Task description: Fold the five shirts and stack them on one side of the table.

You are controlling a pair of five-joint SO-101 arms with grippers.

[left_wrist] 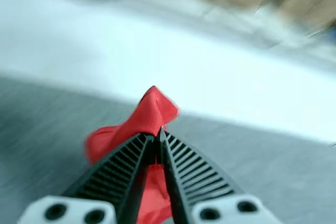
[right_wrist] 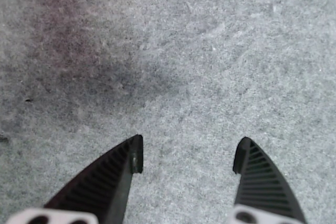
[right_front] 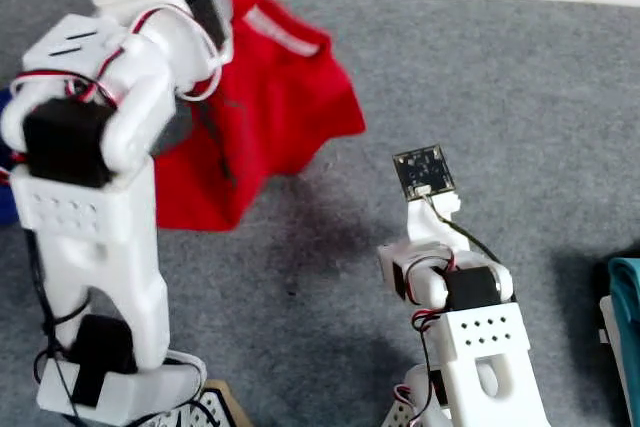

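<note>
A red shirt (right_front: 270, 97) hangs lifted above the grey table at the back left, its lower part draping down to the felt. My left gripper (left_wrist: 157, 136) is shut on a pinched fold of the red shirt (left_wrist: 152, 111), which sticks out past the fingertips. In the high view the left arm (right_front: 110, 147) stands tall at the left and covers part of the shirt. My right gripper (right_wrist: 186, 156) is open just above bare grey felt, with nothing between its fingers. The right arm (right_front: 450, 287) sits at the lower middle.
A teal cloth (right_front: 625, 317) lies at the table's right edge, and a bit of blue cloth (right_front: 5, 197) shows at the left edge behind the left arm. The grey felt table (right_front: 500, 97) stretches open at the middle and back right.
</note>
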